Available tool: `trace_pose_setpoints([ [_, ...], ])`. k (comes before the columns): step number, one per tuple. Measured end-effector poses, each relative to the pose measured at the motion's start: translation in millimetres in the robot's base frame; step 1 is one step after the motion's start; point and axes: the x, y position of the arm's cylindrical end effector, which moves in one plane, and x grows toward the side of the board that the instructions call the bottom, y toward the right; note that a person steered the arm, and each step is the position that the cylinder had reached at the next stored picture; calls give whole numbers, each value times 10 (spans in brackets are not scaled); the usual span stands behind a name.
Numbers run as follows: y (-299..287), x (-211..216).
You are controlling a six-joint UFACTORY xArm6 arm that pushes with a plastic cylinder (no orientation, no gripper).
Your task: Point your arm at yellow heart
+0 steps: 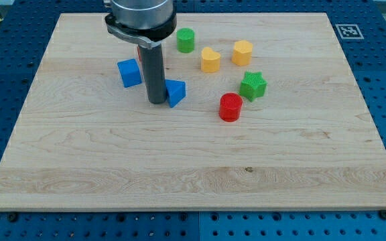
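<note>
A: Looking for the yellow heart (210,60), we find it toward the view's top, right of centre: matte, smooth plastic, lobed on top, narrowing below. The yellow block (242,52) just to its right looks hexagonal.

B: Going left to right, we see a blue cube (130,72), then my tip (157,102) touching a blue wedge (175,92), well left of the heart.

A: Something reddish behind the rod is mostly hidden. Further right sit a green cylinder (185,41), red cylinder (230,107) and green star (252,86) on the pale wooden board (179,174).

B: We have no claw, just a rod.
</note>
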Motion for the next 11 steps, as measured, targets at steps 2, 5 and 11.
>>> trace_pose_setpoints([
  [2, -86, 680],
  [5, 1089, 807],
  [11, 2281, -1631],
])
